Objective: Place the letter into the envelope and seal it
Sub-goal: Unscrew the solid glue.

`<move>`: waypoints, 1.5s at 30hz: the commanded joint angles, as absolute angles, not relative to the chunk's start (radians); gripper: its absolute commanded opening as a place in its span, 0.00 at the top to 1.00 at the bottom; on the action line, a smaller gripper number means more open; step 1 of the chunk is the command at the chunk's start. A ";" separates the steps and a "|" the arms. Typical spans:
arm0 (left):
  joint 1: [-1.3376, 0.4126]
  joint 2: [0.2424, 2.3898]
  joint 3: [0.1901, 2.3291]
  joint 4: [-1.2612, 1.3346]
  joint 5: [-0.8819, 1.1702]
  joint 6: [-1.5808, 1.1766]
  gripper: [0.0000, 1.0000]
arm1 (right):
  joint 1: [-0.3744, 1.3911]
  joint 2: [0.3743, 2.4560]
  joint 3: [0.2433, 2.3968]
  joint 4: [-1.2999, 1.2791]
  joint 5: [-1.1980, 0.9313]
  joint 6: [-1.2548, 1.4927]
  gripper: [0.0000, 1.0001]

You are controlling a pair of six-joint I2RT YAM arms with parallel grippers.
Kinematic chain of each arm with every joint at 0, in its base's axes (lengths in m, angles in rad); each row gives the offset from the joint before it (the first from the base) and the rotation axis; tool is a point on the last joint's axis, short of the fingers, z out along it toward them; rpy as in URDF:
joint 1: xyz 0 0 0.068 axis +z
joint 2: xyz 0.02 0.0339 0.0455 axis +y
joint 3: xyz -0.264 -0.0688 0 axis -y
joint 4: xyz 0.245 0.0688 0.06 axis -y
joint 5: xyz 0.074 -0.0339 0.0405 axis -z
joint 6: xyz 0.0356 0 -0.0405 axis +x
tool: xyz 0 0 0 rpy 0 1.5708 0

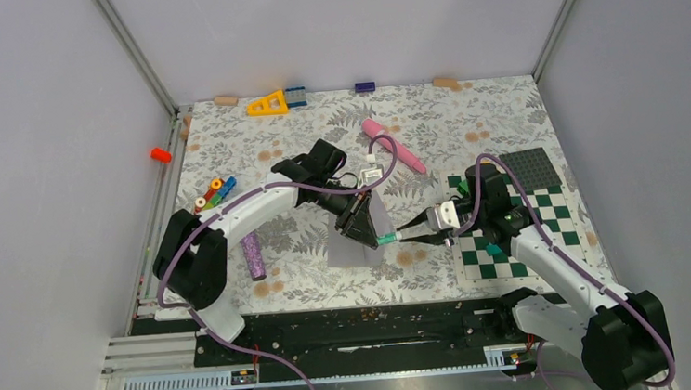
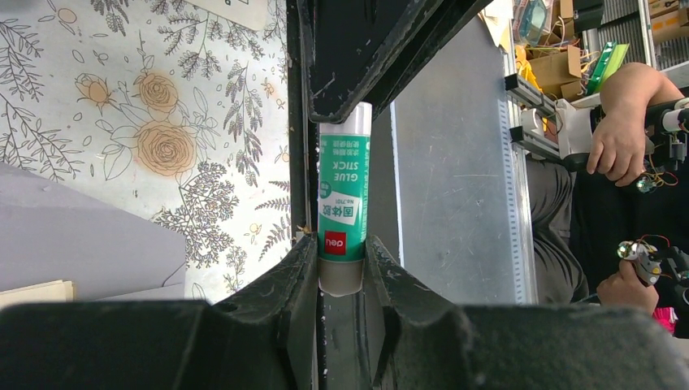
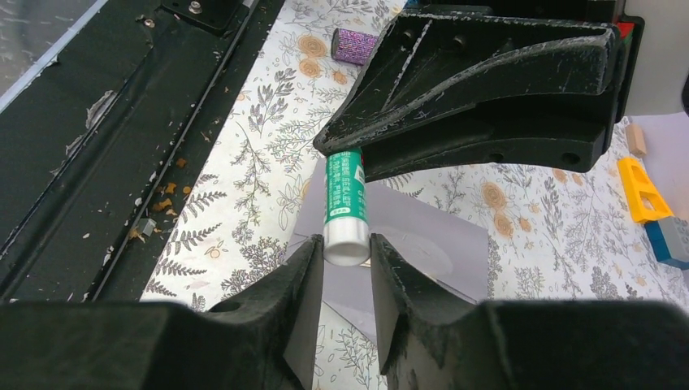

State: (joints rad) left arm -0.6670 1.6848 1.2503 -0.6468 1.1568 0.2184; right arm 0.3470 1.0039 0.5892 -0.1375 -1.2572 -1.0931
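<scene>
Item: green-and-white cylindrical glue stick [image 2: 344, 187], labelled "GLUE STICK", held level above the table between the two grippers. Left gripper [image 2: 340, 245]: fingers clamped on the stick's greyish base end. Right gripper [image 3: 347, 244]: fingers closed against both sides of the white cap end, with no gap showing in the right wrist view. The two grippers face each other along the stick's length. Item: pale grey-lavender rectangular paper envelope [image 1: 354, 250], lying flat on the floral-patterned table cover [image 1: 429, 123], near the table's middle, directly under the left gripper and the stick; nothing grips it. Item: cream paper strip [image 2: 32, 292], seen at the envelope's edge in the left wrist view; what it is cannot be told. Item: green-and-white checkerboard mat [image 1: 487, 263], to the envelope's right, beneath the right arm, with a dark grey studded plate [image 1: 531, 168] at its far corner. Item: purple glittery cylinder [image 1: 253, 256], lying left of the envelope, apart from it. Item: yellow triangular block [image 1: 267, 103], at the far edge.
</scene>
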 commanded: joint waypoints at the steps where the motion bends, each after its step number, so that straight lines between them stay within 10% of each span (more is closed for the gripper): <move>1: -0.666 1.692 1.300 -0.644 1.194 0.258 1.00 | 0.357 1.011 0.594 -0.119 -1.320 -1.069 0.68; 19: -0.707 1.491 1.247 -0.559 0.868 0.272 1.00 | 0.357 1.155 0.711 -0.115 -1.299 -0.423 0.83; 33: -0.761 1.376 1.173 -0.456 0.659 0.288 1.00 | 0.342 1.364 0.773 0.351 -1.250 0.612 0.79; 39: -0.765 1.368 1.166 -0.453 0.645 0.291 1.00 | 0.328 1.410 0.794 0.340 -1.275 0.672 0.66; 45: -0.757 1.377 1.175 -0.479 0.728 0.290 1.00 | 0.297 1.305 0.787 0.149 -1.241 0.214 0.29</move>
